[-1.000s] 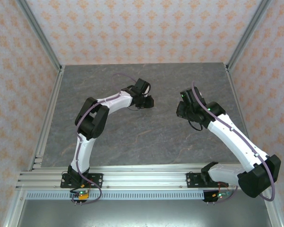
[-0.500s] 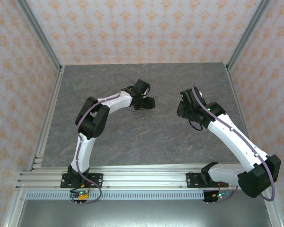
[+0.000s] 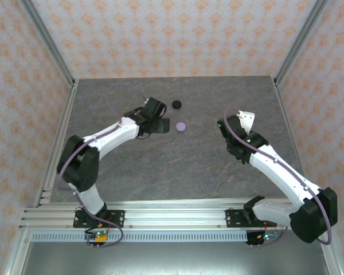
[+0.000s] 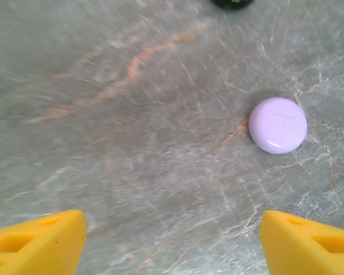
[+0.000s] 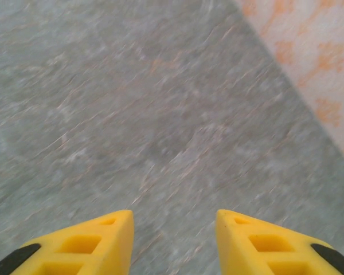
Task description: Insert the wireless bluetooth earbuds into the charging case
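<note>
grey table [image 3: 178,166] now shows lavender disc [image 4: 278,125], black disc [image 3: 176,104]; left gripper [image 4: 172,229], right gripper [image 5: 175,220] both parted, empty.

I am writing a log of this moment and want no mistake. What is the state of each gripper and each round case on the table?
left gripper: open, holding nothing.
right gripper: open, holding nothing, above the bare table.
lavender case: shut, lying flat on the table, touched by no gripper.
black case: lying flat, untouched; it looks shut.
</note>
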